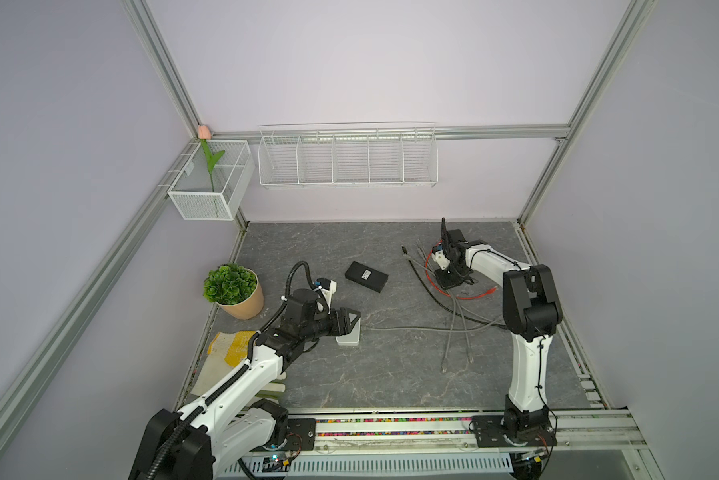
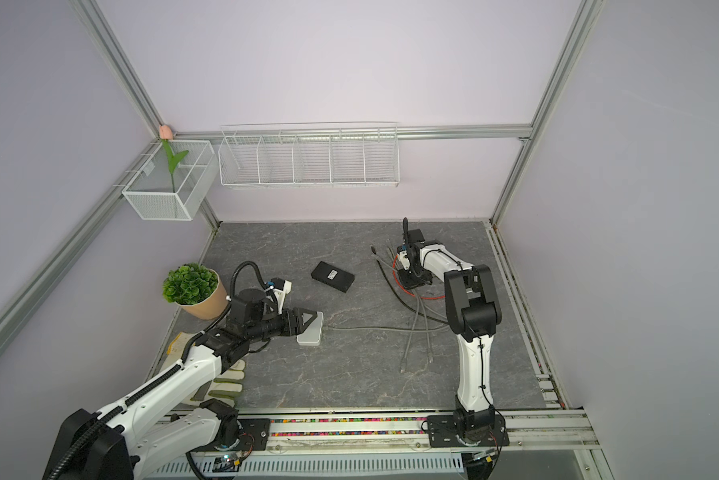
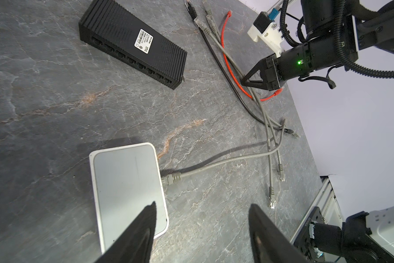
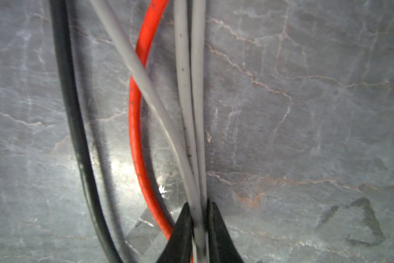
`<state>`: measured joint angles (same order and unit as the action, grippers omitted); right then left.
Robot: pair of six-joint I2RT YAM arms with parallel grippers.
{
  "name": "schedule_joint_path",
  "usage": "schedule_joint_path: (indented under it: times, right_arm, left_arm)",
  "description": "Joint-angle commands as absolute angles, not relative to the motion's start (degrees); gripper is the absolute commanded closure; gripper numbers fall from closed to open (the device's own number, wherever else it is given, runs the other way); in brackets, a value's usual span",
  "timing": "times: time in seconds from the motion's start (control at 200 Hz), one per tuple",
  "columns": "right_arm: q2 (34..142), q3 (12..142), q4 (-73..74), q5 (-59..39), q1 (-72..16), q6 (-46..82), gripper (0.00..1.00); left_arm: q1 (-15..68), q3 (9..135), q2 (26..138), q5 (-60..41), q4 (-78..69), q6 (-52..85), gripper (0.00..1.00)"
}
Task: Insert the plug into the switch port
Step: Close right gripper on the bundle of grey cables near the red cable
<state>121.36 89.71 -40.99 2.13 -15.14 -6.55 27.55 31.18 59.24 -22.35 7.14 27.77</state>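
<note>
Nearest the lens, your left gripper (image 3: 203, 205) hangs with jaws spread over a white box (image 3: 127, 182) on the worktop (image 3: 43, 113); one grey lead (image 3: 214, 165) is already plugged into its side. Your right gripper (image 4: 199, 203) is down among the tangle, jaws pinching grey cables (image 4: 187, 91) mid-length, just beside a red cable (image 4: 134, 113). The loose plugs (image 3: 271, 200) lie on the worktop, apart from those jaws. The black switch (image 3: 132, 43) sits well apart, no cable in it. You look early in the job: a plug has yet to be lifted, carried over and pushed in.
</note>
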Motion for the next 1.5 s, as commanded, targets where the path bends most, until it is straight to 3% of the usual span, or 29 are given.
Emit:
schedule_joint_path:
  times: [0.0, 0.295, 0.44, 0.82, 1.5]
  right_arm:
    - [118.1, 87.82, -42.72, 2.52, -16.84, -6.42, 0.8]
    - [117.55, 87.56, -42.8, 3.43, -17.01, -6.42, 0.81]
    - [117.18, 87.54, -42.72, 3.64, -17.18, -6.42, 0.74]
    - [115.53, 86.49, -42.64, 5.06, -18.01, -6.42, 0.82]
    - [114.83, 85.52, -42.45, 7.24, -19.41, -7.03, 0.77]
  left_arm:
    - [27.78, 30.86, 58.94, -22.46, 6.76, 26.66, 0.35]
    - [27.77, 30.89, 58.7, -22.39, 7.12, 26.46, 0.35]
    - [27.75, 30.85, 58.52, -22.31, 7.28, 26.37, 0.35]
    - [27.77, 30.94, 59.03, -22.23, 7.03, 26.19, 0.35]
    - [27.82, 30.5, 58.61, -22.13, 7.22, 26.0, 0.35]
